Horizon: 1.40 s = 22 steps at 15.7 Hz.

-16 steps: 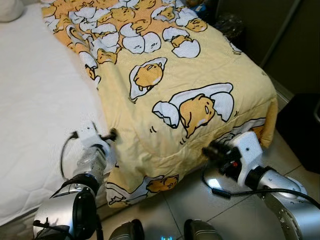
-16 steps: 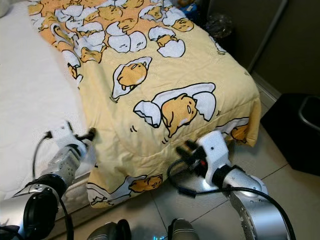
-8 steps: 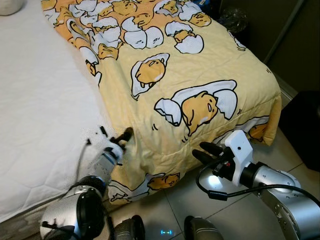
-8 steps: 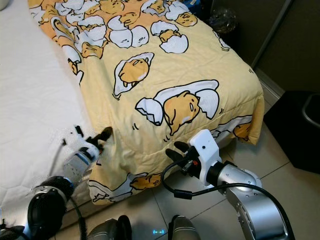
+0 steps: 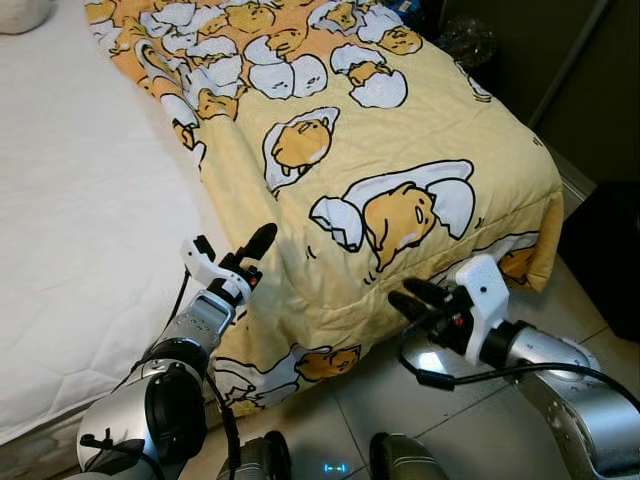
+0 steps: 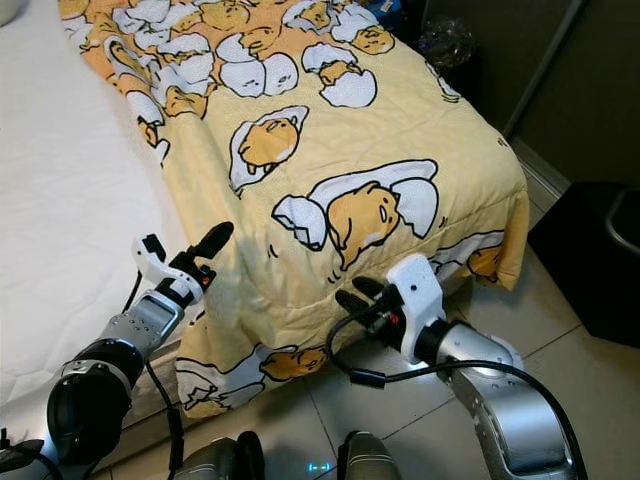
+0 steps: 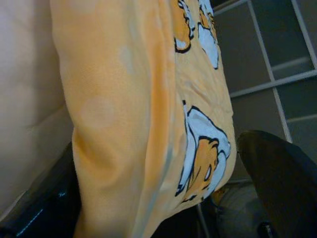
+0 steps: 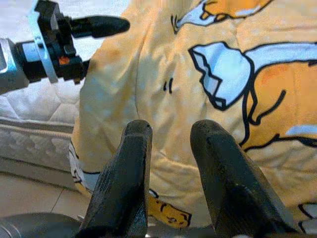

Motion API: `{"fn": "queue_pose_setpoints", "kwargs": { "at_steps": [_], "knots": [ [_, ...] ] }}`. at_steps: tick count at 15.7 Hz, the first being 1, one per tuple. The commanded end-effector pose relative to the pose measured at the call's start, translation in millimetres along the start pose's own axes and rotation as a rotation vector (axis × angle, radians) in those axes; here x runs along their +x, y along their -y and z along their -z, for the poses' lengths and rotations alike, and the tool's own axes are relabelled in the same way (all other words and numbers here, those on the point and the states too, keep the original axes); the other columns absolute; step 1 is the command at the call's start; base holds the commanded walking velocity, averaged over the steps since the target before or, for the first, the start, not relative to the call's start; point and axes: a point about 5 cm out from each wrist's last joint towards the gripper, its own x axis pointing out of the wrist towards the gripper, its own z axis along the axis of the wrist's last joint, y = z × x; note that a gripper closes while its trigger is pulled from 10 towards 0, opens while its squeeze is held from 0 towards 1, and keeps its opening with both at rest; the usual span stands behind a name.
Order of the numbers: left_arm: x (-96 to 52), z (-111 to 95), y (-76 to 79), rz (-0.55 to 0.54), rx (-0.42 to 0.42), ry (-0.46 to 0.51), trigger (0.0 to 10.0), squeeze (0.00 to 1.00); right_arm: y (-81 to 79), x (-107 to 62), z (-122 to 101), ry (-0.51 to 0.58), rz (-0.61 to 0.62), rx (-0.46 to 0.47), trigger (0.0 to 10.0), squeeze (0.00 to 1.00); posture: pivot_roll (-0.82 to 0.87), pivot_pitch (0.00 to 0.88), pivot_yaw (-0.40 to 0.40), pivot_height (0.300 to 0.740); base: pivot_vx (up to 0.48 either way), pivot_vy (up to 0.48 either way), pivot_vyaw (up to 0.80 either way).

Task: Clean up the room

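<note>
Far left, from 7 to 11 o'clock in the head views: bare white quilted mattress [image 5: 80,260], uncovered.

At about 7 o'clock, on the line where mattress meets cover: left gripper [image 5: 245,262], fingers spread wide. One black finger [image 5: 260,238] raised above the fabric, the other apparently tucked beneath. In the left wrist view, a thick fold of cloth lying between the two fingers, not pinched. Nothing gripped yet, as far as can be judged.

Across the centre and up to 1 o'clock: yellow quilted blanket printed with cartoon eggs [image 5: 400,130], spread over the right part of the bed only, its left edge doubled back on itself, its near corner drooping over the foot of the bed toward the pale tiled floor [image 5: 470,420].

At about 5 o'clock, low beside the hanging hem: right gripper [image 5: 408,297], fingers parted a moderate way, tips close to the fabric but apart from it, holding nothing. Both fingers plainly separated in the right wrist view, with the blanket just beyond them.

At 3 o'clock, on the floor: a dark boxy object [image 5: 612,250], too cropped to identify.

Step in hand, by judgement: making the bed, specifically getting a hold on the blanket's near edge with both grippers.

Next move, likely: close the left fingers firmly on the folded edge; push the right gripper forward to the hem and close there too; then draw the cover leftward across the bare mattress. Worth watching: a thick fold slipping out of a shallow pinch, and the two arms pulling unevenly.
</note>
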Motion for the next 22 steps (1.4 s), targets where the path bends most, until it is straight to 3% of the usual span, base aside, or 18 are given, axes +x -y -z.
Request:
{"fn": "queue_pose_setpoints", "kwargs": {
  "at_steps": [1, 2, 3, 4, 6, 12, 13, 15, 16, 17, 22],
  "knots": [
    [-0.8, -5, -0.9, -0.006, 0.046, -0.003, 10.0, 0.00, 0.7, -0.4, 2, 0.004, 0.004, 0.018, 10.0, 0.00, -0.34, 0.133, 0.107, 0.740, 0.000, 0.000, 0.00],
    [-1.4, -11, -1.0, 0.000, 0.032, 0.022, 5.5, 0.00, 0.7, 0.0, 3, 0.007, 0.007, 0.019, 10.0, 0.00, -0.34, 0.132, 0.109, 0.740, 0.000, 0.000, 0.00],
    [-0.6, -17, 2.6, 0.041, 0.006, 0.043, 4.4, 0.00, 0.8, -0.1, 3, 0.009, 0.008, 0.019, 10.0, 0.00, -0.34, 0.130, 0.111, 0.740, 0.000, 0.000, 0.00],
    [0.1, -19, 5.0, 0.066, 0.009, 0.042, 4.1, 0.00, 1.3, -0.5, 3, 0.011, 0.009, 0.020, 10.0, 0.00, -0.33, 0.127, 0.110, 0.740, 0.000, 0.000, 0.00],
    [-2.1, -18, 3.3, 0.079, 0.070, -0.007, 0.0, 0.00, 3.2, -0.2, 3, 0.016, 0.016, 0.028, 10.0, 0.00, -0.32, 0.125, 0.105, 0.740, 0.000, 0.000, 0.00],
    [-9.2, -18, -4.0, 0.077, 0.083, -0.010, 0.0, 0.00, 1.9, 6.4, 2, 0.025, -0.006, 0.025, 10.0, 0.00, -0.31, 0.122, 0.095, 0.740, 0.000, 0.000, 0.00],
    [-10.0, -17, -6.1, 0.057, 0.120, -0.020, 0.0, 0.00, 2.4, 6.9, 2, 0.019, -0.004, 0.016, 10.0, 0.00, -0.31, 0.123, 0.095, 0.740, 0.000, 0.000, 0.00],
    [-12.0, -17, -13.3, -0.053, 0.285, -0.045, 0.0, 0.00, 3.4, 6.7, 3, 0.012, -0.002, 0.009, 10.0, 0.00, -0.31, 0.124, 0.096, 0.740, 0.000, 0.000, 0.00],
    [-13.8, -22, -17.3, -0.126, 0.361, -0.011, 0.0, 0.00, 3.9, 6.2, 4, 0.010, 0.001, 0.009, 10.0, 0.00, -0.31, 0.125, 0.099, 0.740, 0.000, 0.000, 0.00],
    [-14.3, -25, -18.1, -0.146, 0.379, 0.003, 0.0, 0.00, 4.1, 6.1, 4, 0.010, 0.003, 0.008, 10.0, 0.00, -0.31, 0.124, 0.100, 0.740, 0.000, 0.000, 0.00],
    [-10.5, -23, -12.0, -0.087, 0.334, 0.024, 0.0, 0.00, 4.6, 4.8, 6, 0.011, 0.015, 0.012, 10.0, 0.00, -0.31, 0.126, 0.109, 0.740, 0.000, 0.000, 0.00]
  ]
}}
